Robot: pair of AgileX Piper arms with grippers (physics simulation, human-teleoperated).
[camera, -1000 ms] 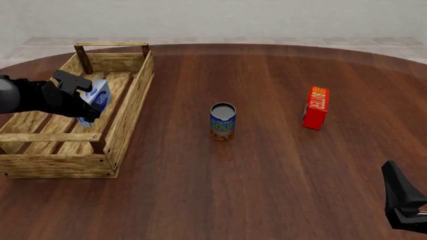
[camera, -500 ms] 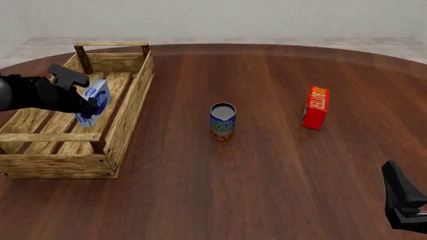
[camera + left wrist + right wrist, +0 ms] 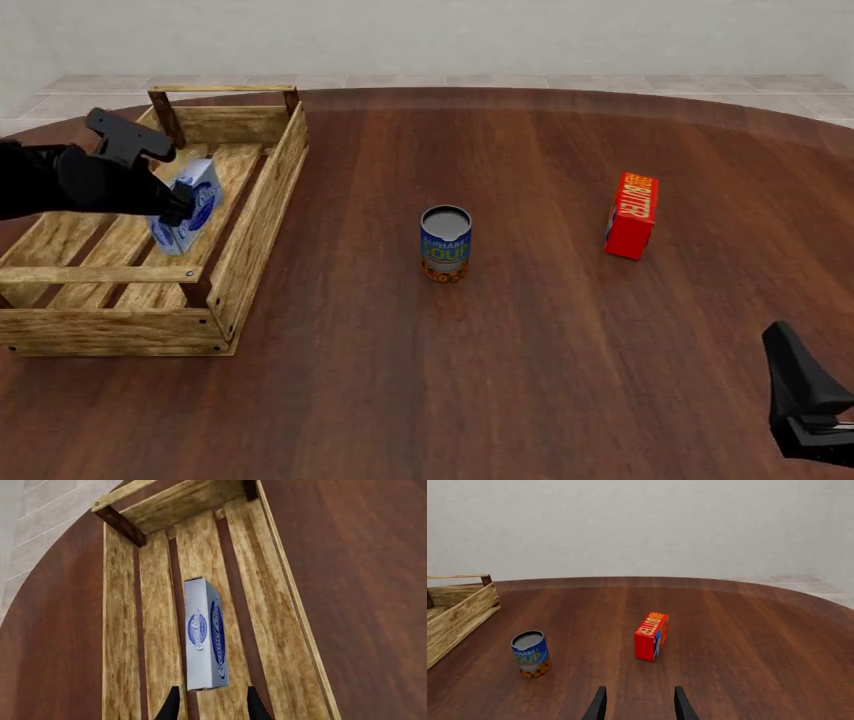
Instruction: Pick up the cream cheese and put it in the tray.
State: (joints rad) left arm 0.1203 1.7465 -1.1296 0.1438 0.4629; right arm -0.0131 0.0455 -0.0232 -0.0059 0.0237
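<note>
The cream cheese (image 3: 205,640), a white box with a blue oval logo, rests on its narrow side on the slats inside the tray (image 3: 280,630). In the front view the cream cheese (image 3: 196,200) sits in the far half of the tray (image 3: 254,240) at the table's left. My left gripper (image 3: 212,707) is open, its fingertips apart on either side of the box's near end, not touching it; it also shows in the front view (image 3: 171,208). My right gripper (image 3: 639,707) is open and empty, low at the front right (image 3: 801,400).
A blue-and-orange can (image 3: 446,244) stands upright at mid table. A red-orange box (image 3: 631,215) stands upright to its right. Both also show in the right wrist view, the can (image 3: 531,654) and the box (image 3: 651,636). The tray's bar handle (image 3: 224,90) rises at its far end.
My left arm has drawn back to the left and upward from the cream cheese, which stays in the tray. The right arm has not moved.
</note>
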